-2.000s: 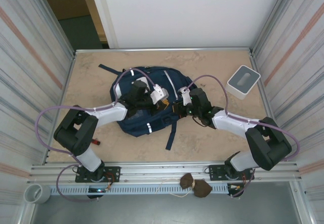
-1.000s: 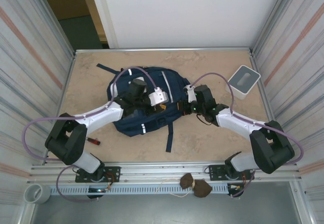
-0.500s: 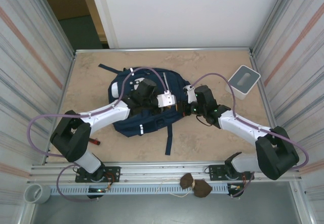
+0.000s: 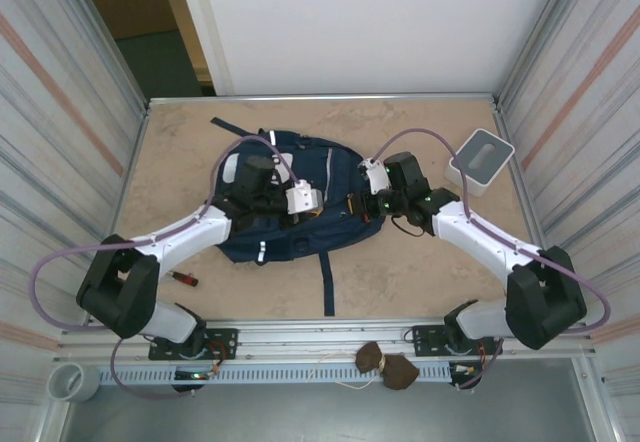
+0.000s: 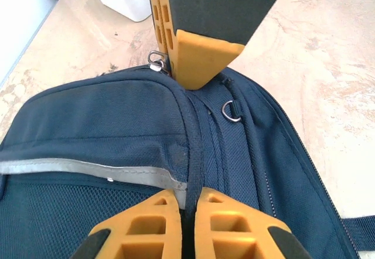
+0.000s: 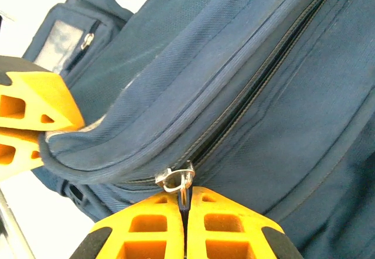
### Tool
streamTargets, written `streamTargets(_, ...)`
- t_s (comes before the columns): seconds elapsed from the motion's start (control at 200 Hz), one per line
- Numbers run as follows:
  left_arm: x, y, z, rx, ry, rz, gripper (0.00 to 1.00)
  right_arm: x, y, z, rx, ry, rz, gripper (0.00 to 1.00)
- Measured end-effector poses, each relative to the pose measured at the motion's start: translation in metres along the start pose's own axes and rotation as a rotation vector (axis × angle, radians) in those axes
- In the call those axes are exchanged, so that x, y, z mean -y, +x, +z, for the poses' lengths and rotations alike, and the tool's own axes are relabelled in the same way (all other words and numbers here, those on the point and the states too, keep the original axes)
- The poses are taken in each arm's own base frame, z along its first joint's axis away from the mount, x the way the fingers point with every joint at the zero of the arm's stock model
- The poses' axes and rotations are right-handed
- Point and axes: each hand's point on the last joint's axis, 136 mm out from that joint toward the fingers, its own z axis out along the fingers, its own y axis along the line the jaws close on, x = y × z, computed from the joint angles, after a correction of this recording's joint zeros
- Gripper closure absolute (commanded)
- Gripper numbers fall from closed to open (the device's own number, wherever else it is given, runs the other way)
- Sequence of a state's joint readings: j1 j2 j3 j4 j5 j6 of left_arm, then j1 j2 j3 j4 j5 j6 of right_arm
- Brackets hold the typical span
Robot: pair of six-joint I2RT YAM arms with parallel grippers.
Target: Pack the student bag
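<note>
Navy fabric of the student bag (image 4: 300,212) lay mid-bench (image 4: 430,272), seen whole from above, a white box (image 4: 480,160) at its right. The left wrist view showed the left fingers (image 5: 164,218) pinched on a seam fold (image 5: 192,153). The right wrist view showed the right fingers (image 6: 208,215) clamped on the zip pull (image 6: 176,180).
</note>
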State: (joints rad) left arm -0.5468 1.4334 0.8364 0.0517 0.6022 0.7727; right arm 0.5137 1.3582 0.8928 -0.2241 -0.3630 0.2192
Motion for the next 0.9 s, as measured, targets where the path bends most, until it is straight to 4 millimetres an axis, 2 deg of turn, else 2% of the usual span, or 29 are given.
streamTargets(0.165, 0.0, 0.015, -0.005, -0.011, -0.001, -0.023, 0.93, 0.0, 0.006, 0.012, -0.045, -0.023, 0.003, 1.0)
streamTargets(0.441, -0.002, 0.018, -0.005, -0.023, -0.017, -0.021, 0.89, -0.001, 0.005, 0.014, -0.04, -0.031, -0.006, 1.0)
streamTargets(0.566, -0.008, 0.022, -0.009, -0.043, -0.058, -0.016, 0.81, -0.007, 0.001, 0.016, -0.018, -0.053, -0.012, 1.0)
streamTargets(0.661, -0.017, 0.035, -0.018, -0.085, -0.112, -0.037, 0.73, -0.015, 0.0, 0.021, 0.004, -0.06, -0.017, 1.0)
streamTargets(0.897, -0.034, 0.055, -0.041, -0.151, -0.27, -0.09, 0.6, -0.046, -0.002, 0.032, 0.053, -0.09, -0.03, 1.0)
